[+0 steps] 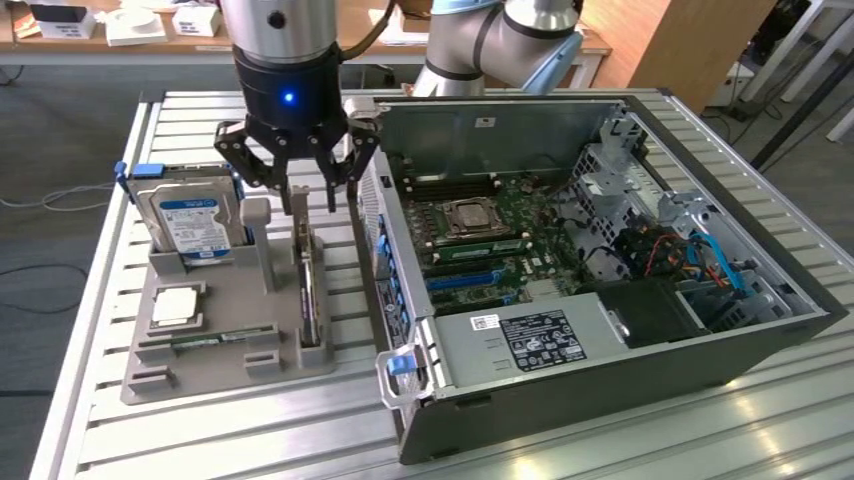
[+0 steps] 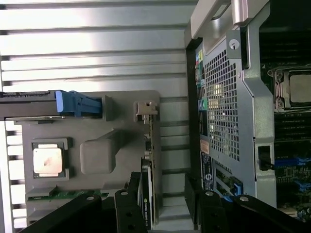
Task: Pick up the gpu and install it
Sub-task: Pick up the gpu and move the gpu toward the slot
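On the slatted worktop (image 1: 214, 440) I see a grey holder (image 1: 254, 245) carrying an upright hard drive (image 1: 187, 222), a processor chip (image 1: 175, 306) and a green memory stick (image 1: 214, 340); just beside it lies an open computer case (image 1: 601, 380).

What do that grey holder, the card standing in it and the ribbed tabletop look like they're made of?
The grey holder: probably plastic, matte; uniform dull grey with soft blocky shapes.
The gpu: dark circuit board, thin and standing on edge, with a shiny end bracket, likely metal.
The table: apparently aluminium with a satin finish; pale grooved slats with soft reflections.
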Action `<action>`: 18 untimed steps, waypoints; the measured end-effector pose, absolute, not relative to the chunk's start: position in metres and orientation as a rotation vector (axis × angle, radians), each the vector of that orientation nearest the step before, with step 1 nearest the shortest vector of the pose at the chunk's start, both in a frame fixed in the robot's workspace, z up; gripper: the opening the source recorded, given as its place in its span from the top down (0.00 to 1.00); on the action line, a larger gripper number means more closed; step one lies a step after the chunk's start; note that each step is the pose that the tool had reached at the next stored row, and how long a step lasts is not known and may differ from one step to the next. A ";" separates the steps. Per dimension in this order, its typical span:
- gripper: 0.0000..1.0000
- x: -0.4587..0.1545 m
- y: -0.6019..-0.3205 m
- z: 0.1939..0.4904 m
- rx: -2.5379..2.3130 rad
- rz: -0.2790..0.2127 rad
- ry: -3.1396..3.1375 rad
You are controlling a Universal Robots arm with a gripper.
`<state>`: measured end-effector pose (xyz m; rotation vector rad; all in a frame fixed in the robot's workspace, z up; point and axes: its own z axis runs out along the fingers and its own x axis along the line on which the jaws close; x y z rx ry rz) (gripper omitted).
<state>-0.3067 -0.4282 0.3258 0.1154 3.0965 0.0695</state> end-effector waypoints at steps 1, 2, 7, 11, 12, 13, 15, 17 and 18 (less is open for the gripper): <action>0.51 -0.307 -0.428 0.324 0.115 0.069 3.096; 0.51 -0.307 -0.428 0.322 0.115 0.070 3.096; 0.51 -0.307 -0.428 0.318 0.115 0.069 3.096; 0.51 -0.309 -0.431 0.318 0.112 0.070 3.096; 0.51 -0.310 -0.432 0.318 0.110 0.070 3.096; 0.51 -0.311 -0.434 0.318 0.109 0.070 3.096; 0.51 -0.312 -0.436 0.318 0.107 0.070 3.096; 0.51 -0.314 -0.439 0.318 0.105 0.070 3.096; 0.51 -0.315 -0.440 0.318 0.104 0.070 3.096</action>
